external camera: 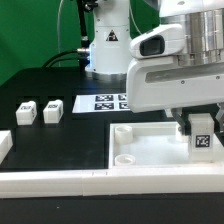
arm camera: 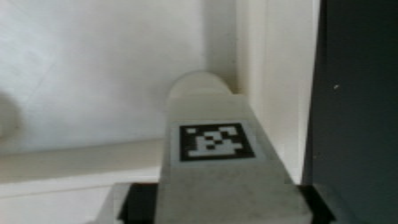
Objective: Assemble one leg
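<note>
- A long white rail [external camera: 70, 183] lies nearest the camera, running across the front edge of the black tabletop [external camera: 40, 85].
- Directly behind the rail lies the large white square panel [external camera: 160, 150], with a round socket [external camera: 124, 131] at its near-left corner as the exterior view shows it.
- The pincer [external camera: 200, 128] hangs from the white arm [external camera: 175, 70] over the panel's corner on the exterior view's right.
- The pincer holds one leg [external camera: 203, 141] upright, tag face toward the camera. The black fingers [external camera: 186, 127] sit against the leg's sides; the jaws are closed to the width of the leg.
- In the wrist view the same leg [arm camera: 217, 140] extends away from the camera, its far end at the panel's inner corner wall [arm camera: 249, 50]. Whether it touches the panel cannot be told.
- Two spare legs [external camera: 26, 108] [external camera: 52, 110] lie side by side at 9 o'clock from the panel, well apart from the pincer.
- The marker board [external camera: 98, 102] lies flat at 11 o'clock from the panel, near the arm's base [external camera: 105, 60].
- A white block [external camera: 4, 145] shows at the exterior view's left edge.
</note>
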